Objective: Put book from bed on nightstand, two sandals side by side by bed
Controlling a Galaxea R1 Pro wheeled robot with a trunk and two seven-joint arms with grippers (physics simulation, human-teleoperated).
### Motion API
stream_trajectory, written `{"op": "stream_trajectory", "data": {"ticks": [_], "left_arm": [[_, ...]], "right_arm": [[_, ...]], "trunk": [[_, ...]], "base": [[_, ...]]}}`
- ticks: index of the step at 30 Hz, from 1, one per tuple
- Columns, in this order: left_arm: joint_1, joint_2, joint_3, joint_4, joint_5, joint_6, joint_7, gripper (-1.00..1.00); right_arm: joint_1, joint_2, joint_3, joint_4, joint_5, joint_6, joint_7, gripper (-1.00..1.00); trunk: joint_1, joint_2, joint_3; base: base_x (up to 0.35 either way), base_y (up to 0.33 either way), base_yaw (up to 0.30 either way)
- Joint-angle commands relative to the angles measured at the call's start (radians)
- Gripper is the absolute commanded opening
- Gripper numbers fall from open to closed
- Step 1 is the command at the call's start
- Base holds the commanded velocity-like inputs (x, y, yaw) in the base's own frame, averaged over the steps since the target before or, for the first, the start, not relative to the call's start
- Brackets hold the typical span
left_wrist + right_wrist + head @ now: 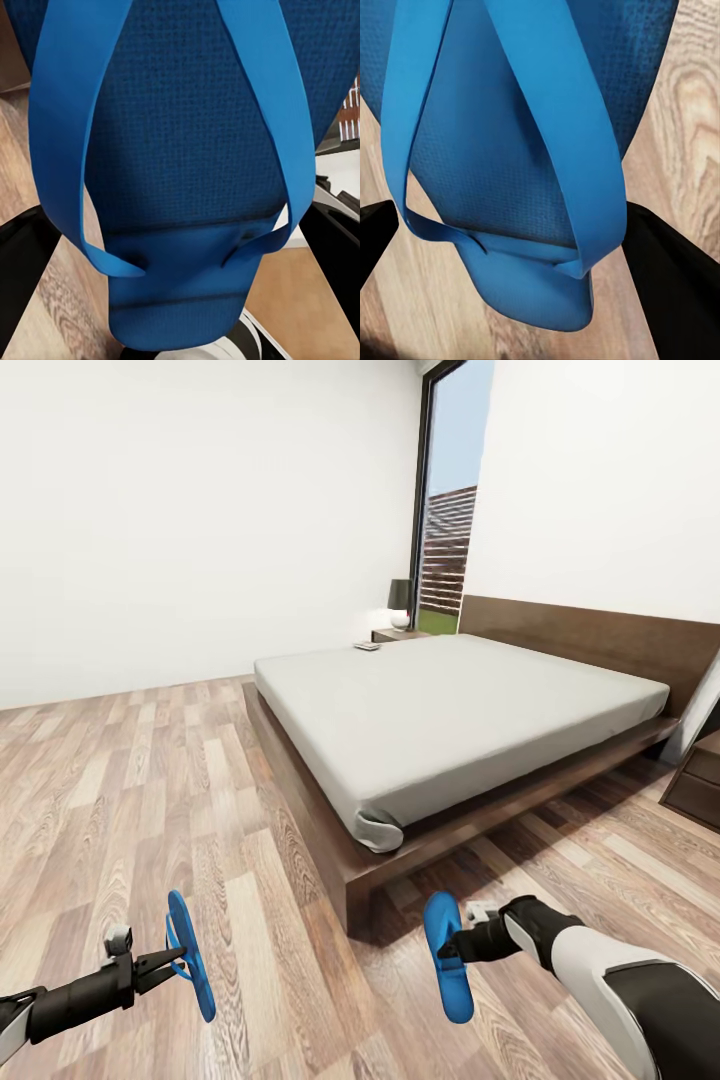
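Each gripper holds a bright blue sandal above the wood floor. My left gripper [180, 960] is shut on the left sandal [190, 956], whose sole and straps show close up in the left wrist view [187, 150]. At lower right, my right gripper [448, 950] is shut on the other sandal [446, 958], also close in the right wrist view [517, 150]. The bed [450, 710], with grey cover and dark frame, stands just beyond. The book [367, 646] lies on its far left corner. Behind that corner is a nightstand [398, 634], and another nightstand [698, 775] sits at the right edge.
A small dark-shaded lamp [400, 602] stands on the far nightstand. A tall dark-framed window [445, 510] is behind it. Open wood floor [130, 780] stretches left of the bed and in front of its foot corner [362, 880].
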Motion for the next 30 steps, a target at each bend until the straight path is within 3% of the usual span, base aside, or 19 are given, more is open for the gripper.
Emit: {"op": "stream_trajectory", "data": {"ticks": [1,18,30], "left_arm": [[0.0,0.0,-0.005,0.0,0.007,0.011,-0.004,-1.0],[0.0,0.0,-0.005,0.0,0.007,0.012,-0.004,-1.0],[0.0,0.0,-0.005,0.0,0.007,0.012,-0.004,-1.0]], "right_arm": [[-0.001,0.0,0.005,0.002,-0.003,-0.003,0.004,-1.0],[-0.001,0.002,0.011,0.02,0.003,-0.009,0.003,-1.0],[-0.001,0.002,0.01,0.02,-0.001,-0.01,0.001,-1.0]], "trunk": [[0.0,0.0,-0.001],[0.0,0.0,-0.001],[0.0,0.0,-0.001]], "base": [[0.0,0.0,0.0],[0.0,0.0,0.004],[0.043,-0.045,0.165]]}}
